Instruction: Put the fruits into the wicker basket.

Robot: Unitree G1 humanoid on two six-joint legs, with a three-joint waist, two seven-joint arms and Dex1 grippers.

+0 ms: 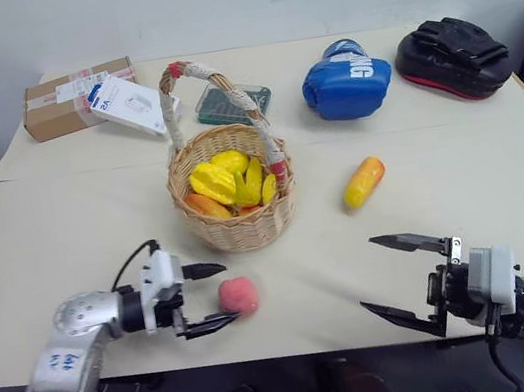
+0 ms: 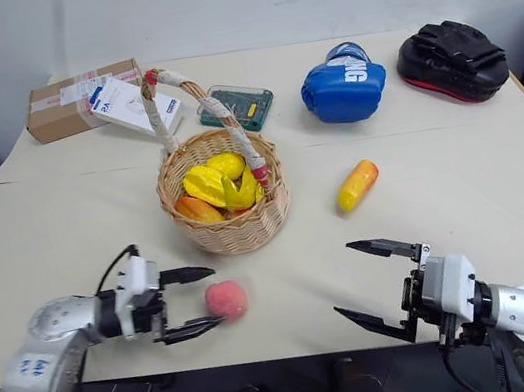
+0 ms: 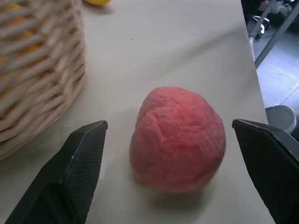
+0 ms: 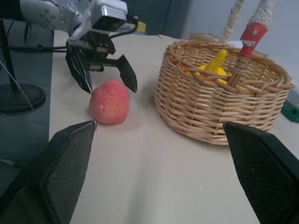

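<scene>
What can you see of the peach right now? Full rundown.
The peach is a small, round, pink-red toy fruit with a matte, slightly wrinkled skin and a shallow crease down one side. It sits on the beige table, near the front edge, just in front of the wicker basket and apart from it. The left hand is open with one black finger on each side of it; no contact is visible. It looks whole and not yet lifted.

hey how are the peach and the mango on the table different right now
The peach is round and pink-red; the mango is long and yellow-orange. The peach sits between the left gripper's open fingers; the mango lies alone, right of the basket. Both rest on the table, outside the basket.
</scene>
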